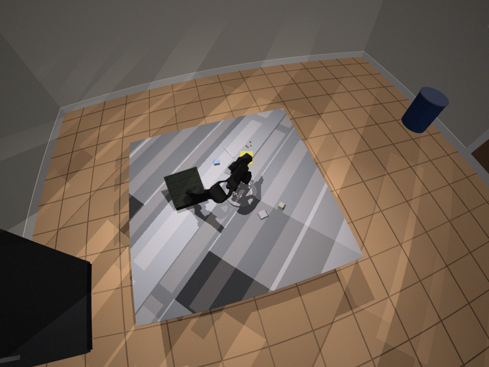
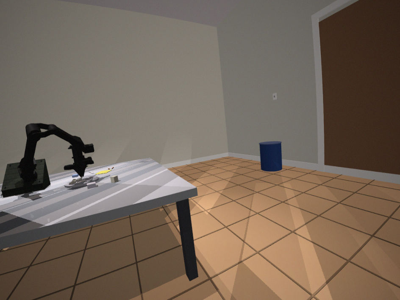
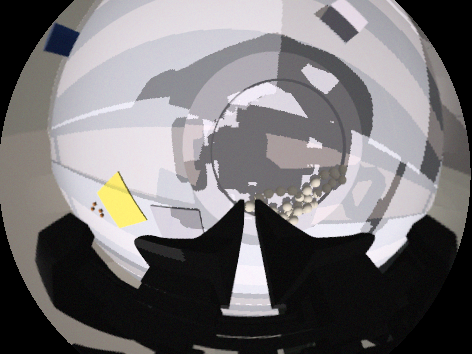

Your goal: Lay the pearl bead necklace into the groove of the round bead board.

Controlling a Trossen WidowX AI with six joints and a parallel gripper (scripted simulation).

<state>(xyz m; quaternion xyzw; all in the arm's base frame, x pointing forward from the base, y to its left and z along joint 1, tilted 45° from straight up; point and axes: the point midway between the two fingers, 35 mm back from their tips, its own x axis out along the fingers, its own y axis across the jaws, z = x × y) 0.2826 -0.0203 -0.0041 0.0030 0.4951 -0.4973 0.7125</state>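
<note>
The round bead board (image 1: 239, 201) (image 2: 69, 187) (image 3: 196, 107) is pale, with a thin dark ring groove. The pearl bead necklace (image 2: 74, 181) (image 3: 298, 198) is cream-coloured and bunched at the lower right of the ring in the wrist view. Several beads lie inside the ring, some near or over its line. My gripper (image 2: 82, 176) (image 3: 250, 204) points down low over the board, its tips close together on a bead at the left end of the visible beads. The fingers hide the part behind them.
A yellow sheet (image 1: 244, 152) (image 2: 102, 172) (image 3: 122, 202) and several small brown beads (image 1: 248, 144) (image 3: 97, 209) lie beyond the board. A blue block (image 1: 216, 161), a lilac block (image 1: 262, 214) (image 2: 91, 184) and a beige block (image 1: 281, 206) (image 2: 114, 179) lie around it.
</note>
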